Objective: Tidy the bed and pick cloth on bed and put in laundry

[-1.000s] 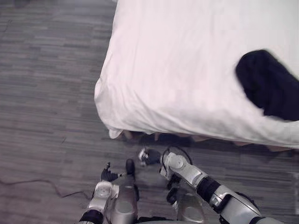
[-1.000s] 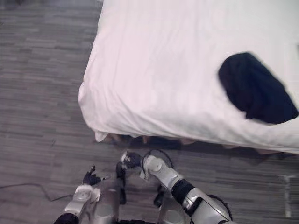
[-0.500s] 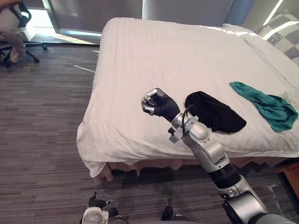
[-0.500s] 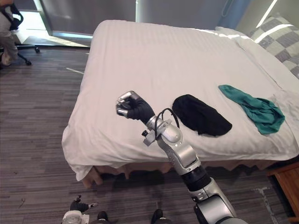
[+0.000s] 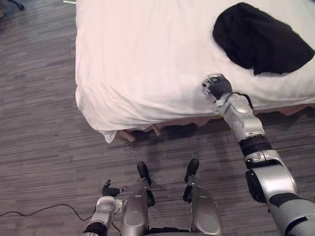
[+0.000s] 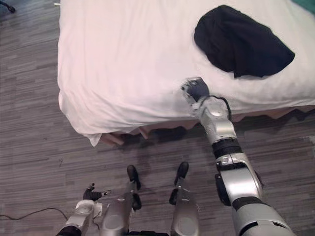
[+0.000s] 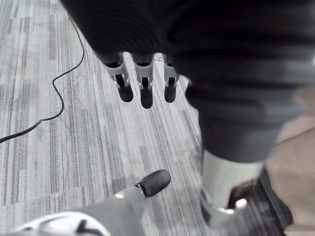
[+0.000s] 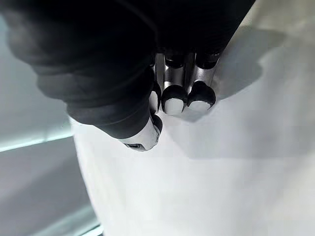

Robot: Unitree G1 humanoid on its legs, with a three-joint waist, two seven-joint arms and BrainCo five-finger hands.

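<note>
Bed: a wide bed (image 5: 138,59) covered with a plain white sheet; its near corner hangs down over the grey striped floor (image 5: 39,137).
Cloth: a crumpled black cloth (image 5: 258,39) lies on the sheet, on the right part of the bed. No hand holds it.
Right hand: the right hand (image 5: 216,87) is over the sheet close to the near edge of the bed, near the black cloth but apart from it.
Right fingers: the fingers (image 8: 173,98) are curled in toward the thumb with nothing between them; the white sheet is just past them.
Left hand: the left hand (image 5: 110,190) is low beside the robot, over the floor, well apart from the bed.
Left fingers: straight and relaxed, pointing to the floor, holding nothing.
</note>
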